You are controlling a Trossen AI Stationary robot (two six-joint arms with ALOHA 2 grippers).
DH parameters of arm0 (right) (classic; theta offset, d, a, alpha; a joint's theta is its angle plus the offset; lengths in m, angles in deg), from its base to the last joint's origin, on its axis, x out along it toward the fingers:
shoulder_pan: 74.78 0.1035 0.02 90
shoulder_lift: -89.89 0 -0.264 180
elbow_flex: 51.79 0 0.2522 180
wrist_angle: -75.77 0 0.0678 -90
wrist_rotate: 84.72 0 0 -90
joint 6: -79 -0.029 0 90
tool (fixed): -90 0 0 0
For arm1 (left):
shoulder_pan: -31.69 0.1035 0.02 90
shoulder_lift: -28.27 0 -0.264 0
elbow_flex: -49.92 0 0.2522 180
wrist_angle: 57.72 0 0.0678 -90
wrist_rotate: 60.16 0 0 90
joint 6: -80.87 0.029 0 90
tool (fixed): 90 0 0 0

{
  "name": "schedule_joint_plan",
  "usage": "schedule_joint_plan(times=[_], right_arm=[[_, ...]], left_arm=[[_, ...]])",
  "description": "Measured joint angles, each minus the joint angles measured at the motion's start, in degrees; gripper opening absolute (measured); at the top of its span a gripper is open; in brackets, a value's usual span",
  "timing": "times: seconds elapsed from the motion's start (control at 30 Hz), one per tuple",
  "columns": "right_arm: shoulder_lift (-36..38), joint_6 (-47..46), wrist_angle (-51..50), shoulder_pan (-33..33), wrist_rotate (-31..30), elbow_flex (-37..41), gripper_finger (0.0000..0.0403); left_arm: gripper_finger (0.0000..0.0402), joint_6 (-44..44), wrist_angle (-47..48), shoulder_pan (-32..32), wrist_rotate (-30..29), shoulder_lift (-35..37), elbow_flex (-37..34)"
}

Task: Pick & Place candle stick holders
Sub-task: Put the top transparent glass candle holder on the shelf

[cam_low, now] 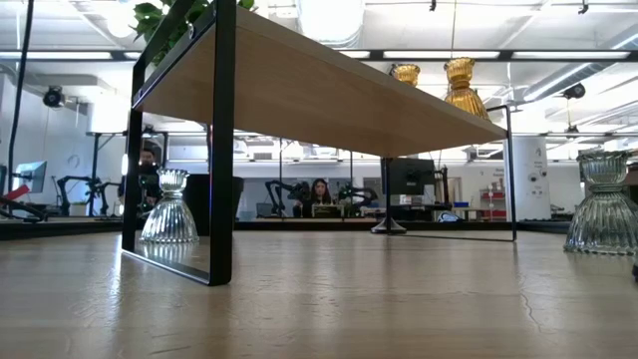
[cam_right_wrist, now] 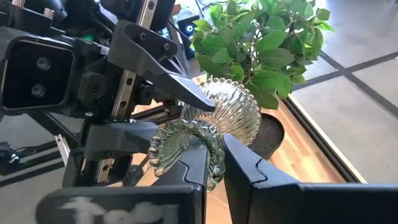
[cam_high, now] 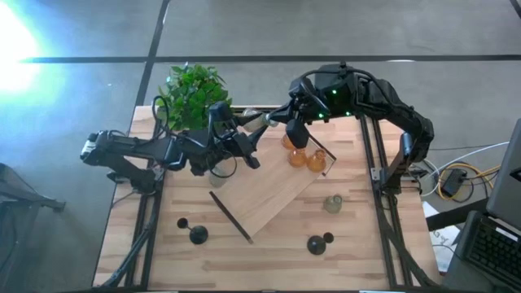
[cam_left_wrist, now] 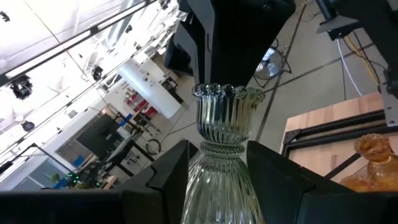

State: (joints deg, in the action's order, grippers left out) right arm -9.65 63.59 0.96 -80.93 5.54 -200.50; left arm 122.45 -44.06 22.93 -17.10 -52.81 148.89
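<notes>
Centrally, a wooden table (cam_high: 366, 260) carried a raised wooden shelf (cam_high: 269, 191) on a black frame, set askew.

- Potted green plant (cam_high: 194, 89): stood at the table's far edge, near the left arm.
- Left gripper (cam_left_wrist: 217, 168): reached in from the left, above the shelf's far corner. Its fingers were clamped on the ribbed body of a pale glass holder (cam_left_wrist: 225, 118), which was lifted and tipped on its side.
- Right gripper (cam_right_wrist: 217, 149): came from the far right with its fingers shut on the held piece's scalloped rim, one tip inside the cup and one outside.
- Amber holders (cam_high: 297, 155): three, clustered upright on the shelf's right-hand end.
- Second pale holder (cam_high: 332, 203): stood on the table to the right of the shelf.
- Third pale holder (cam_low: 164, 211): stood upright on the table beside a shelf leg.
- Black holders (cam_high: 198, 235): lay on the near part of the table, some near left and some near right (cam_high: 316, 243), well apart.
</notes>
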Motion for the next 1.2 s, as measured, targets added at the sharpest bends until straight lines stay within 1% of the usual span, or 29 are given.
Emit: schedule_joint_plan(times=[0.07,0.17,0.37,0.5,0.57,0.77,0.93,1.0,1.2], right_arm=[[-0.1,0.0,0.2,-0.1,0.4,0.0,0.0019],[-0.1,-0.3,0.2,0.0,1.1,0.1,0.0019],[-0.1,-0.5,0.4,0.0,1.6,0.2,0.0019],[-0.1,-0.4,1.7,0.0,4.1,0.3,0.0019],[-0.1,-0.5,2.0,0.0,4.5,0.3,0.0019],[-0.1,-0.2,2.2,0.3,4.5,0.4,0.0019],[-0.2,-0.1,2.8,0.7,4.2,0.4,0.0019],[-0.3,0.0,2.7,0.7,4.1,0.5,0.0019],[-0.3,0.2,2.6,0.8,4.3,0.5,0.0019]], left_arm=[[0.0163,0.0,0.0,0.2,0.4,0.0,0.0],[0.0163,0.0,0.1,0.4,2.4,0.0,0.0],[0.0163,0.6,0.1,0.5,3.0,-0.1,-0.1],[0.0163,0.5,-0.3,0.7,6.5,-0.2,-0.1],[0.0163,0.5,-0.4,0.8,7.2,-0.2,0.0],[0.0163,0.5,-0.2,1.0,7.0,-0.3,0.0],[0.0163,-0.2,1.3,1.5,5.0,-0.3,0.0],[0.0163,-1.4,1.9,1.6,3.9,-0.4,0.0],[0.0168,-6.6,7.2,1.7,3.7,-0.4,1.7]])
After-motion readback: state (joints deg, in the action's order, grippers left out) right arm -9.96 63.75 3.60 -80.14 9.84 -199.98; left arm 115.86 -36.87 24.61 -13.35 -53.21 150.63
